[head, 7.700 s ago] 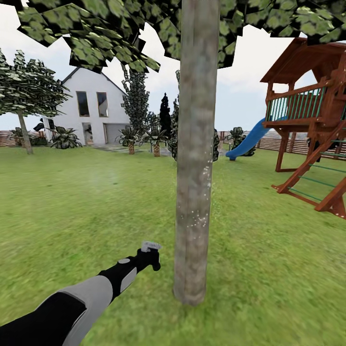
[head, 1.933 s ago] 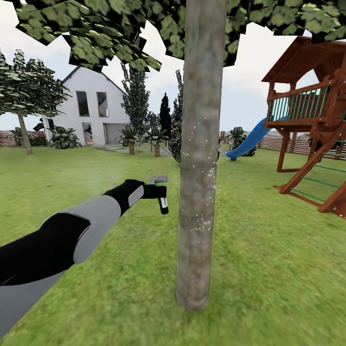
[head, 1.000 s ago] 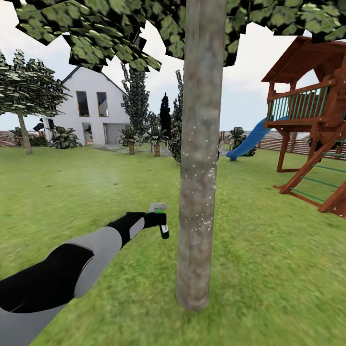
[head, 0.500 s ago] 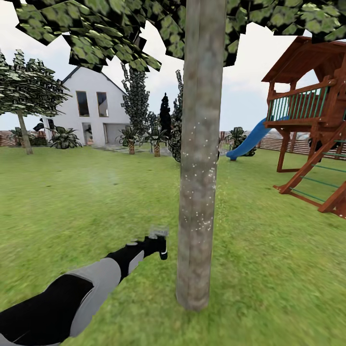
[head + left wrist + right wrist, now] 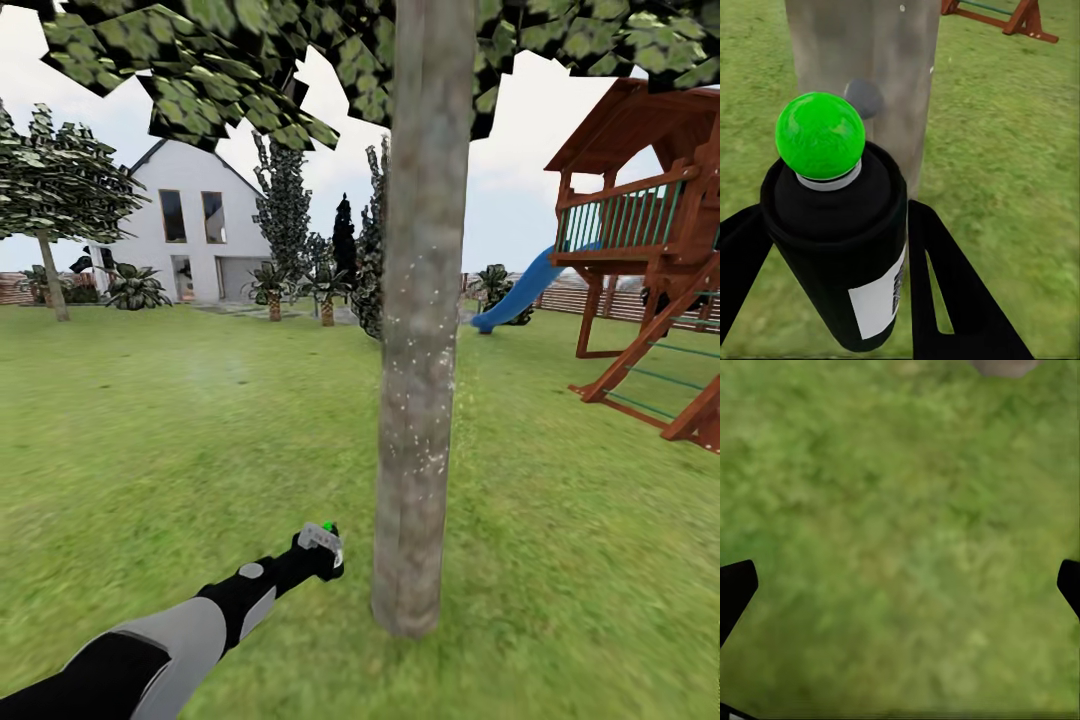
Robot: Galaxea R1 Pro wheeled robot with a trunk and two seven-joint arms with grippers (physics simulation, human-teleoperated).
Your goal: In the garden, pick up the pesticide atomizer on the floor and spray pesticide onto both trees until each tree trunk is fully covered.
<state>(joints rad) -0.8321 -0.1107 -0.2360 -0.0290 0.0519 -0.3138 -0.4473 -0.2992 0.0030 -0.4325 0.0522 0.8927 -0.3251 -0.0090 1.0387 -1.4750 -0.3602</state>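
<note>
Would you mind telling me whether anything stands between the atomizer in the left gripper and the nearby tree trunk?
Nothing visible does. The left gripper holds the pesticide atomizer low beside the tree trunk, with bare grass between them.
</note>
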